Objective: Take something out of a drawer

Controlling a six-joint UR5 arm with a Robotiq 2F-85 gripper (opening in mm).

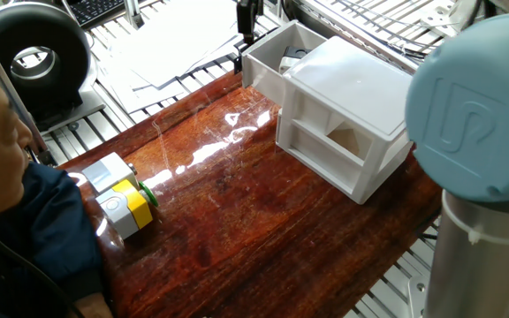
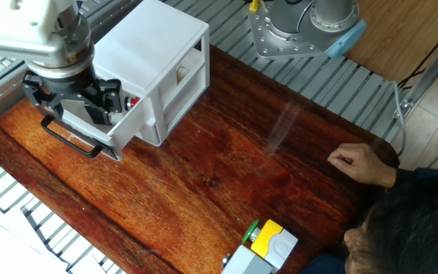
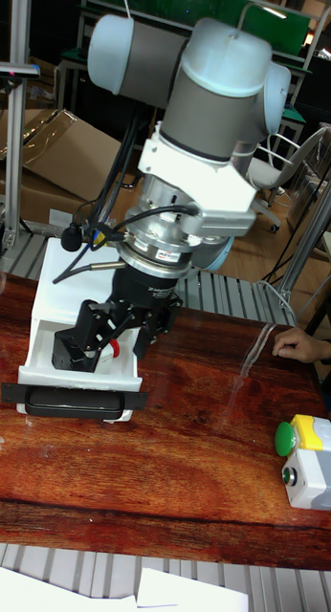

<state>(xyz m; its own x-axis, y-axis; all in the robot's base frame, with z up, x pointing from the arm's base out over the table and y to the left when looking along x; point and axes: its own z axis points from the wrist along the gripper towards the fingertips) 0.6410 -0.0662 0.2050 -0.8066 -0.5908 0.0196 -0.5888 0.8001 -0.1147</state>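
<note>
I am watching the black two-finger end effector (image 3: pixel 100 335) hanging above the pulled-out white plastic tray-shaped drawer (image 3: pixel 51 311) of the white two-tier cabinet (image 2: pixel 154 46). Its fingers are standing apart above the small black-and-white block with a red knob (image 2: pixel 130 101), which is lying in the drawer; I cannot tell whether they are touching it. The grey-and-yellow block with a green knob (image 1: pixel 124 200) is sitting well apart on the wooden table (image 1: pixel 237 212).

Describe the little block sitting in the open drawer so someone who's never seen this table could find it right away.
Find the white two-tier cabinet at one end of the wooden table; its top drawer is pulled out, with a black handle in front. Inside, under the gripper, sits a small black block with a red knob, unlike the grey-and-yellow block with a green knob standing out on the table.
</note>
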